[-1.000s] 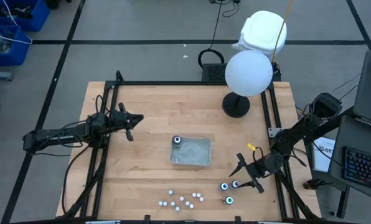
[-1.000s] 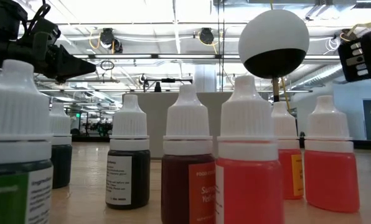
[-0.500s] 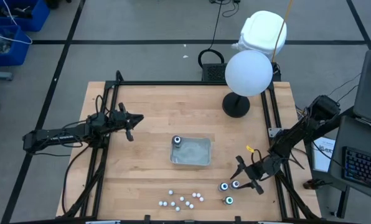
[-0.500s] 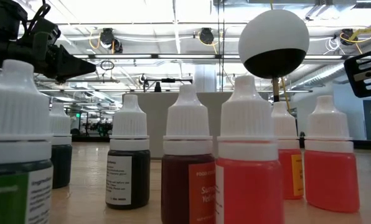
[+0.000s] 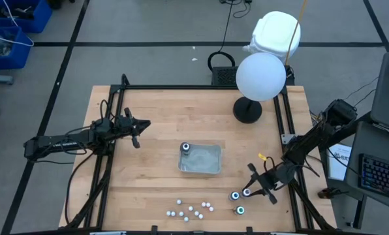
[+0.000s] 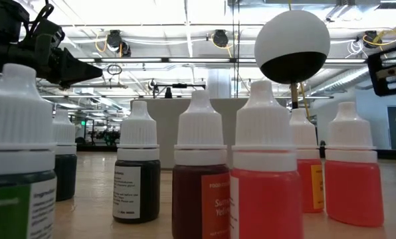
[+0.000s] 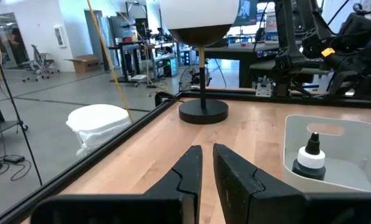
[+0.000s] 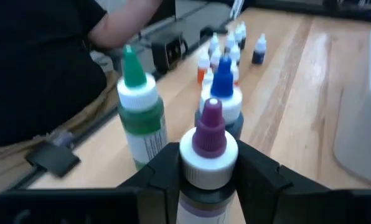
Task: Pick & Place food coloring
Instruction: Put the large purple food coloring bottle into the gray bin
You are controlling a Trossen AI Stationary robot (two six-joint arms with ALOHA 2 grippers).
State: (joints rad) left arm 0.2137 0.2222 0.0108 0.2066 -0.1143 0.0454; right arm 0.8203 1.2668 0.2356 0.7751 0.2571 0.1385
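Looking down from the high view, the right gripper (image 5: 258, 189) is low over the near right part of the table (image 5: 155, 124), right on a cluster of three food coloring bottles. In the right wrist view its two dark fingers (image 8: 164, 171) sit on either side of the purple-tipped bottle (image 8: 208, 149), pinching it at the white collar. Just past it are the blue-tipped bottle (image 8: 222, 93) and the green-tipped bottle (image 8: 139, 106), standing upright.

The fourth bottle (image 5: 186, 148) is already standing in a corner of the clear tray (image 5: 207, 163) mid-table; the left wrist view shows it upright inside.

The left gripper (image 5: 137, 128) hangs over the left side of the table, well apart from the tray, jaws nearly pressed together with only a thin slit between them and nothing held.

A bunch of small dropper bottles (image 5: 190, 209) stands along the near edge, and a white globe lamp (image 5: 260, 76) stands at the far side.
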